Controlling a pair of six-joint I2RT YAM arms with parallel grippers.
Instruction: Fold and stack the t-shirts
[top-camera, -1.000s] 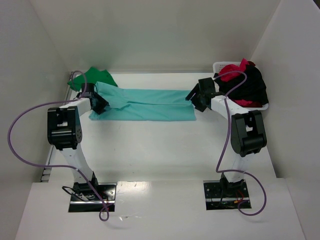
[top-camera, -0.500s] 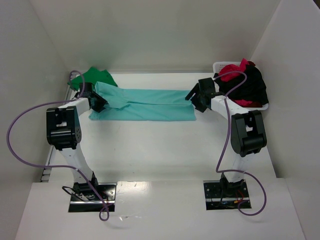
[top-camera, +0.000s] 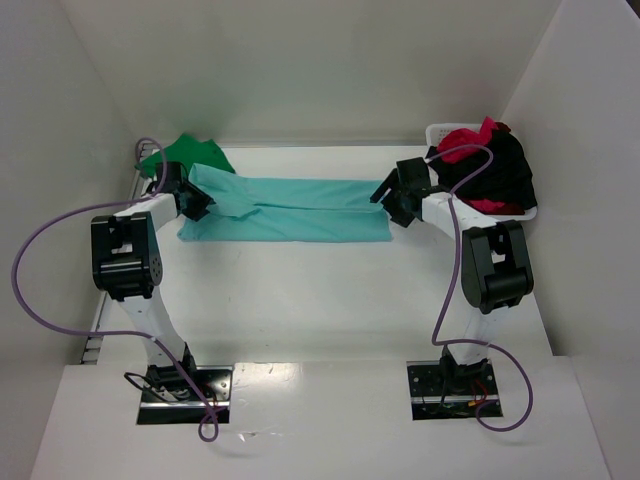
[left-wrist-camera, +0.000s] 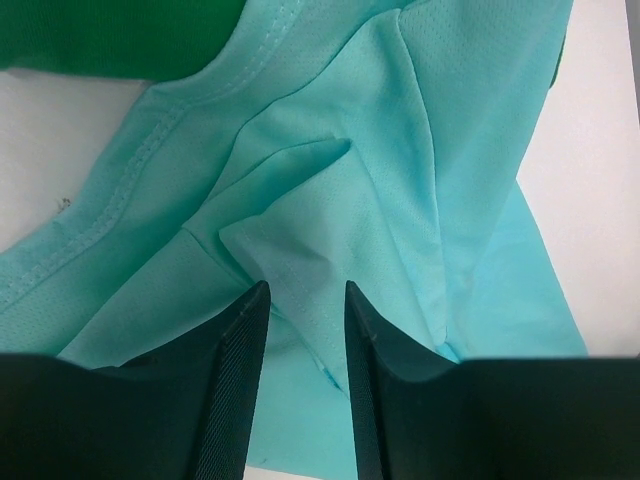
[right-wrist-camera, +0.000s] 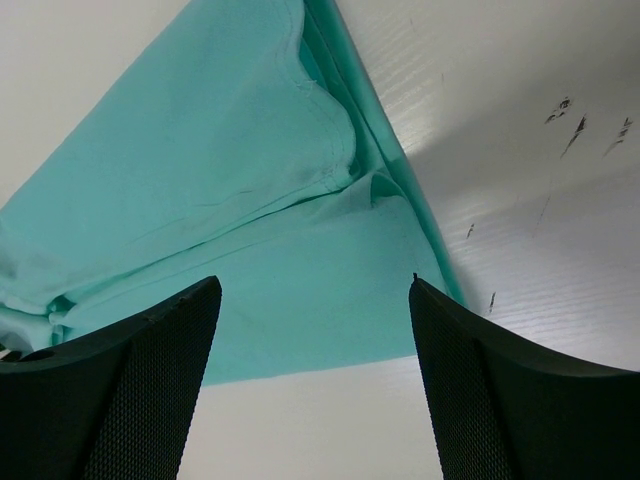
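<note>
The teal t-shirt lies stretched in a long band across the far half of the table, reaching from one arm to the other. Its left end is rumpled, and a flap stands up beside the left gripper. We cannot tell how many layers lie under that flap. In the left wrist view a ridge of teal cloth runs into the narrow gap between the jaws, which stand a little apart. Whether they truly pinch the fold we cannot tell.

The dark green t-shirt is bunched in the far left corner, and the teal shirt's stitched edge overlaps it. Its shape is hard to make out, and the left wrist view cuts it off at the top.

Over the teal shirt's right end the right gripper hangs with its jaws spread wide, the cloth's corner showing below them.

At the far right, against the wall, the white basket holds a heap with a red t-shirt and a black t-shirt. The black one stops short of the near rim. We see only bits of the basket's rim, so we cannot count the garments in it.
</note>
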